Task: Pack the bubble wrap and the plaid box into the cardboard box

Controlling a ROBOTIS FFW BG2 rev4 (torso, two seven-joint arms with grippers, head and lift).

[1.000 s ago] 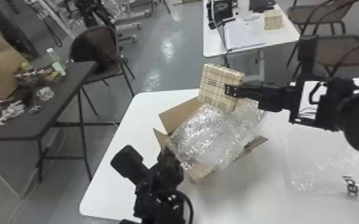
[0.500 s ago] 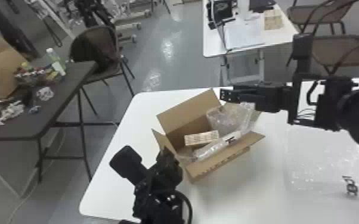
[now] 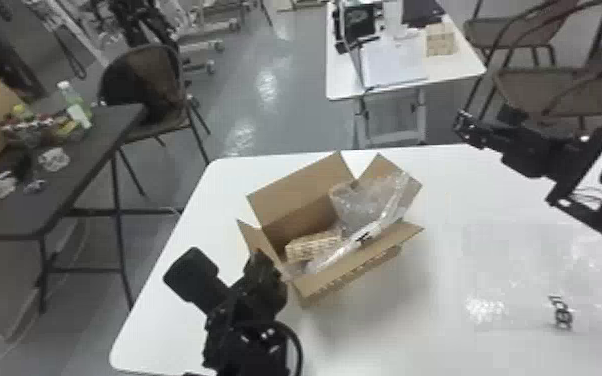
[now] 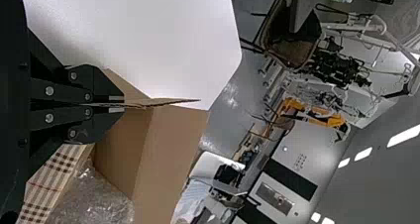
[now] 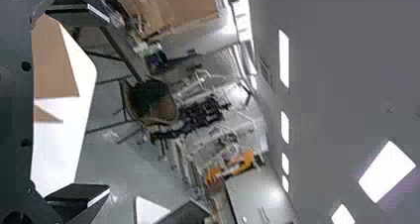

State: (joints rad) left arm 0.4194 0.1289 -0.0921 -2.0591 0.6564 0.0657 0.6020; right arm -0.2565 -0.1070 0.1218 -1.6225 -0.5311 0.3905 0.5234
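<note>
Plaid box point(image 3: 312, 247): inside the cardboard box point(image 3: 360, 272), toward its left end. Head view: carton sits on the white table point(image 3: 440, 310), flaps up or splayed outward. Bubble wrap point(image 3: 365, 200) is in there too, bunched at the right end, sticking up above the rim, with a strip of it running along the near side of the plaid box. Left gripper point(image 3: 265, 270) at the carton's left flap point(image 3: 255, 242). Right gripper point(image 3: 467, 127) off to the right, up by the table's far edge, well apart from the carton. Clear plastic sheet point(image 3: 515, 310) lies on the table, right of the carton, dark print on it. Dark table point(image 3: 95, 150) at left with a bottle point(image 3: 75, 105) and assorted clutter; brown chair point(image 3: 145, 90) just beyond it. Second white table at the far side point(image 3: 340, 80).

Left wrist view: left gripper point(image 4: 121, 104) clenched on the flap, cardboard edge pinched between both fingertips. Plaid pattern and bubble wrap visible down inside the carton, next to each other.

Right wrist view: right gripper point(image 5: 106, 105) released, fingers spread wide, nothing between them. Carton flaps and white tabletop seen beyond it.
</note>
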